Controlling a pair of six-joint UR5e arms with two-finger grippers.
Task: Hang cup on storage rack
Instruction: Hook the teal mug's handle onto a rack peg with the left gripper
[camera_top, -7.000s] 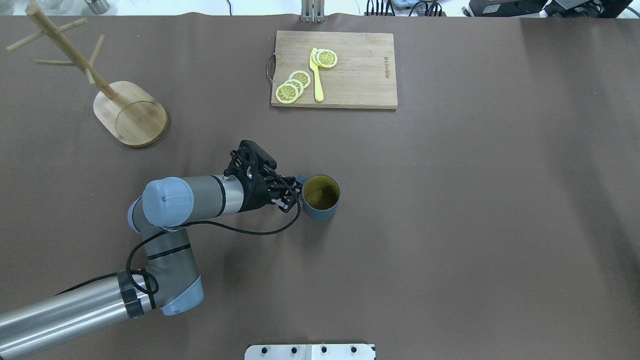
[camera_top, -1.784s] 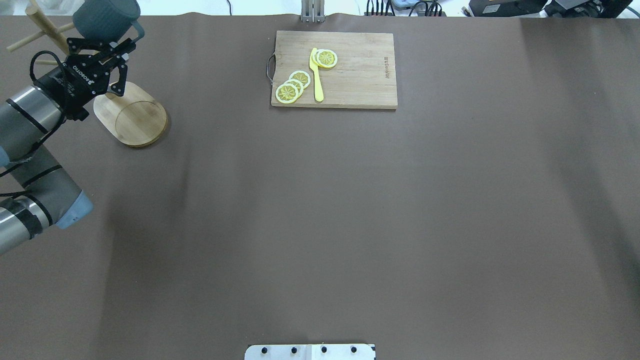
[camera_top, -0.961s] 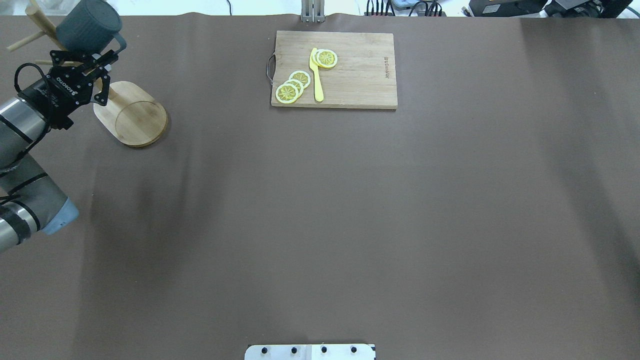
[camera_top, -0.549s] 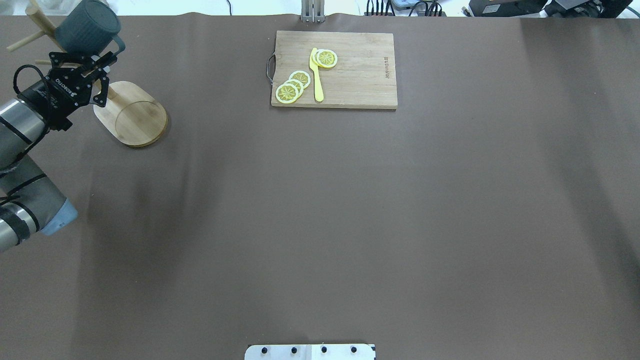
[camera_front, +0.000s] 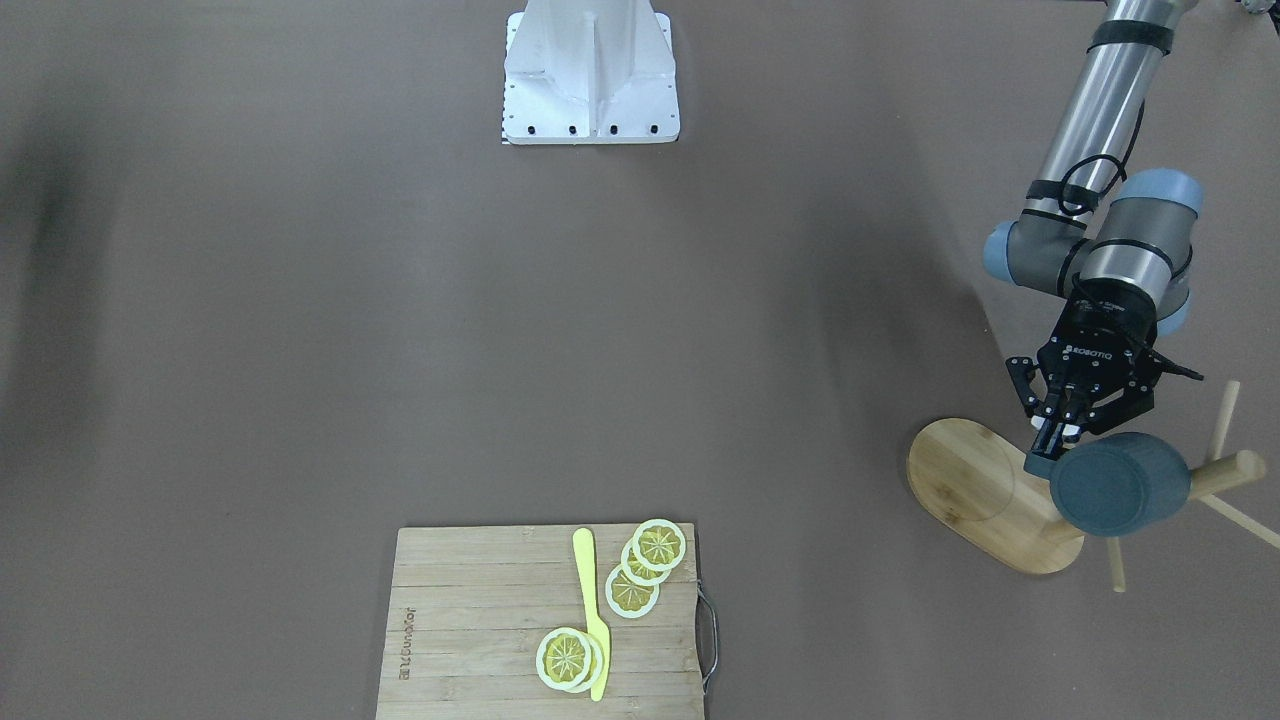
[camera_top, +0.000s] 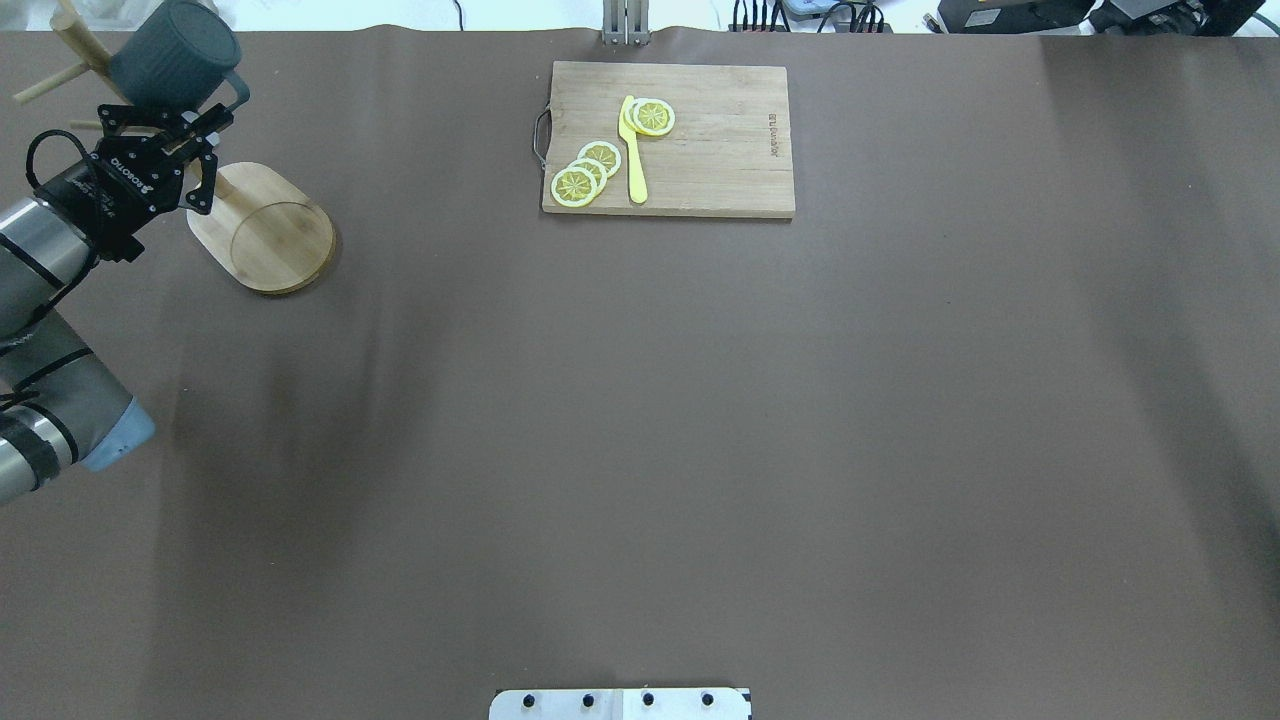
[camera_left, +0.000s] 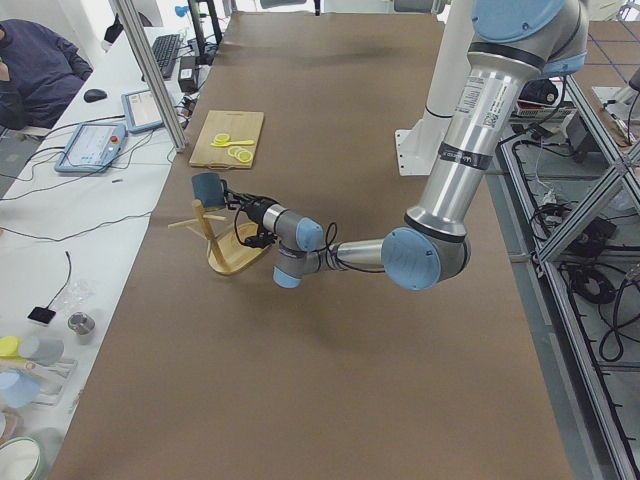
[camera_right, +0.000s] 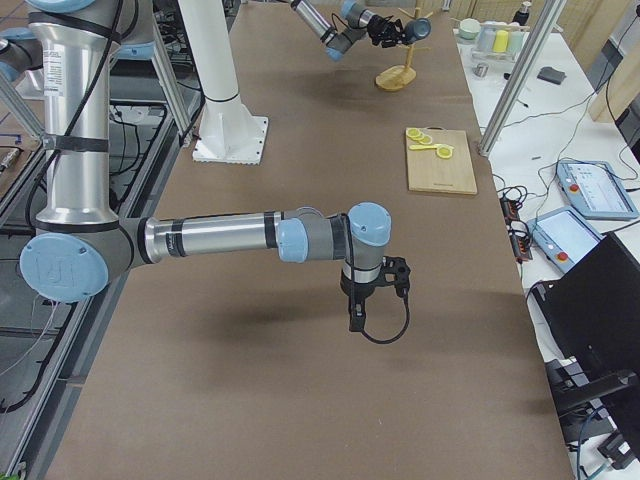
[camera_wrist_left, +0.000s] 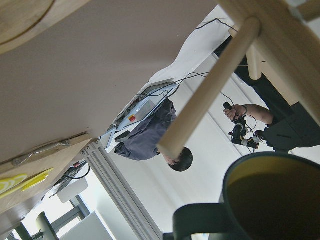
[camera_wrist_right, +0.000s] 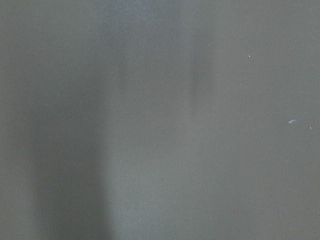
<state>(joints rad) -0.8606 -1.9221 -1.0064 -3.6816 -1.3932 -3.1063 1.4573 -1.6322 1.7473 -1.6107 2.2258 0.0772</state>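
The dark blue-grey cup (camera_top: 172, 55) is held in the air on its side at the top of the bamboo storage rack (camera_top: 262, 228), at the table's far left. My left gripper (camera_top: 218, 112) is shut on the cup's handle (camera_front: 1037, 462). In the front view the cup (camera_front: 1117, 486) covers the rack's post above the oval base (camera_front: 972, 478). The left wrist view shows the cup's yellow inside (camera_wrist_left: 272, 200) and a peg (camera_wrist_left: 210, 90) whose free tip is above the handle, not through it. My right gripper (camera_right: 356, 318) shows only in the right side view, so I cannot tell its state.
A wooden cutting board (camera_top: 700, 140) with lemon slices (camera_top: 585, 170) and a yellow knife (camera_top: 633, 150) lies at the far middle of the table. The robot's white base plate (camera_front: 590, 70) is at the near edge. Operators sit beyond the far edge.
My left gripper took the cup by its handle from the table's middle and carried it up to the rack. Over the last second the cup has barely shifted.
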